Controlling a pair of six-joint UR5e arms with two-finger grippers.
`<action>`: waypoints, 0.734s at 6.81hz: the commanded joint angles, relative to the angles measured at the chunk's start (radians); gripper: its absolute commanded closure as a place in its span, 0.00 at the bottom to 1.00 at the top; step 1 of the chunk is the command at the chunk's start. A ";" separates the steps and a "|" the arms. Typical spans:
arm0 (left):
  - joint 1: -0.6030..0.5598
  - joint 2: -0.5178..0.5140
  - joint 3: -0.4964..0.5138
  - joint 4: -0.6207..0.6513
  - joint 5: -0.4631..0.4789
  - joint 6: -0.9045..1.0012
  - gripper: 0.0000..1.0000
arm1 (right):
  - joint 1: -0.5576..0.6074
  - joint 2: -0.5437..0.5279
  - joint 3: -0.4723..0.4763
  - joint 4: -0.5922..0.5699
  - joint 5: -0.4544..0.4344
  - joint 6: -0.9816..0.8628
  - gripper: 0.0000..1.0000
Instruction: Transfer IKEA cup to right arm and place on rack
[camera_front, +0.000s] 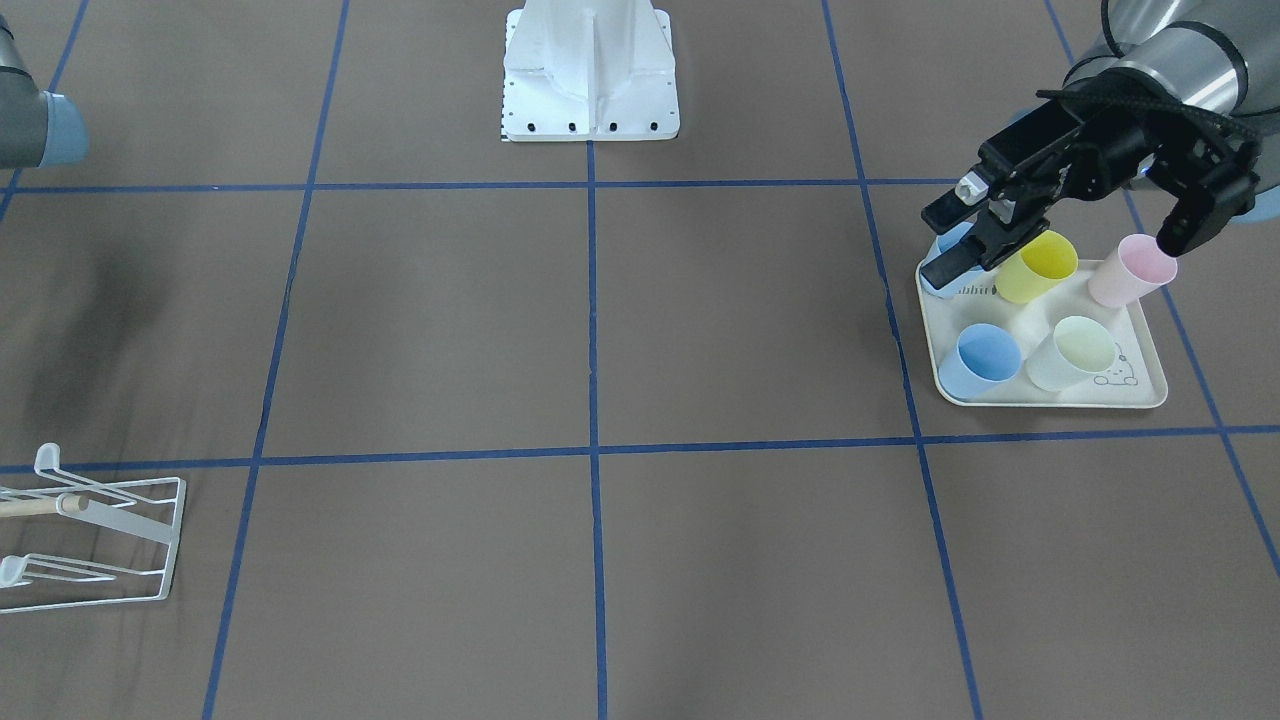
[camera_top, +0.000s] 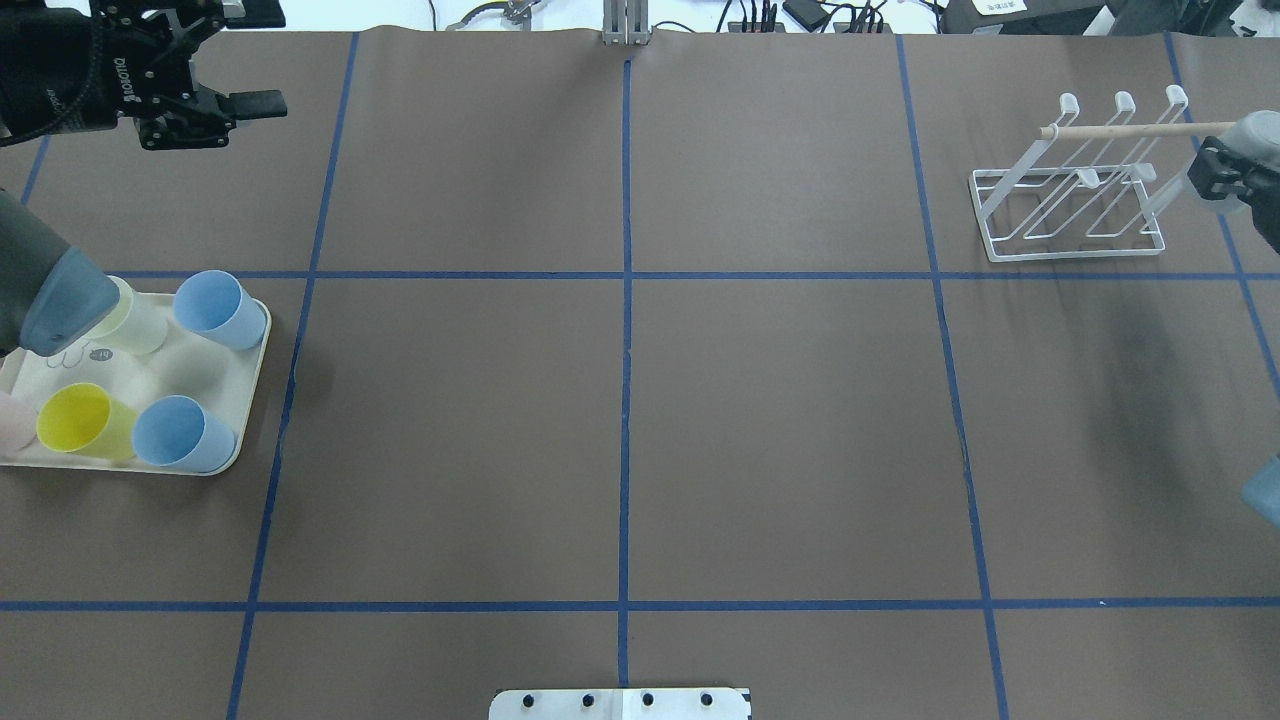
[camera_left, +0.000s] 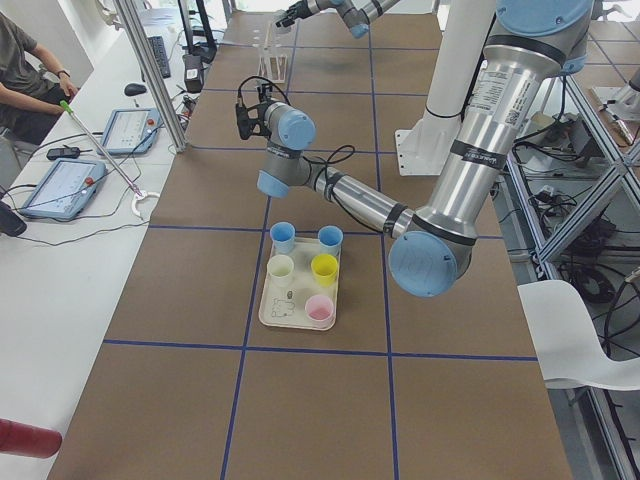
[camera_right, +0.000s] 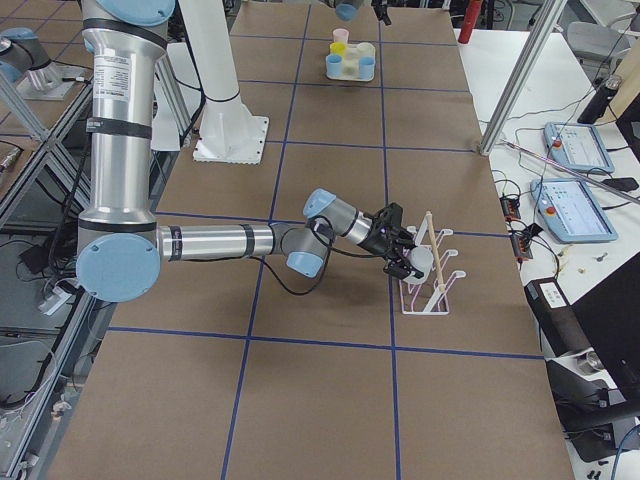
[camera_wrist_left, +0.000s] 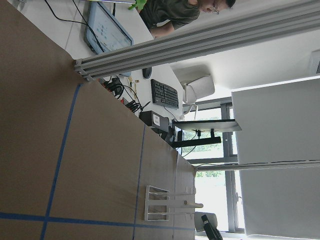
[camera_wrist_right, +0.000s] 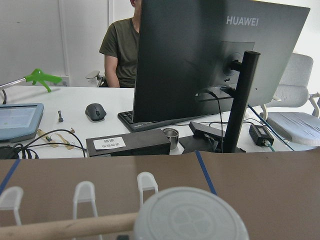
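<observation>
Cup, round grey plastic, embossed base, nr wood dowel

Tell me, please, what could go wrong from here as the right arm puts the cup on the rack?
1. The cup in the right gripper sits close against the wooden dowel; a nudge might dislodge the dowel or shove the wire rack.
2. If the cup misses a prong on release, it could drop to the table.

Pale grey cup — white rack
</observation>
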 joint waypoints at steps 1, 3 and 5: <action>0.001 0.004 0.003 0.000 0.001 0.000 0.00 | 0.000 0.003 -0.003 0.001 0.000 -0.001 1.00; 0.001 0.004 0.005 0.000 0.001 0.000 0.00 | 0.000 0.003 -0.006 0.000 0.000 -0.001 1.00; 0.001 0.004 0.003 0.000 0.001 0.013 0.00 | 0.000 0.003 -0.015 0.001 0.000 -0.001 0.99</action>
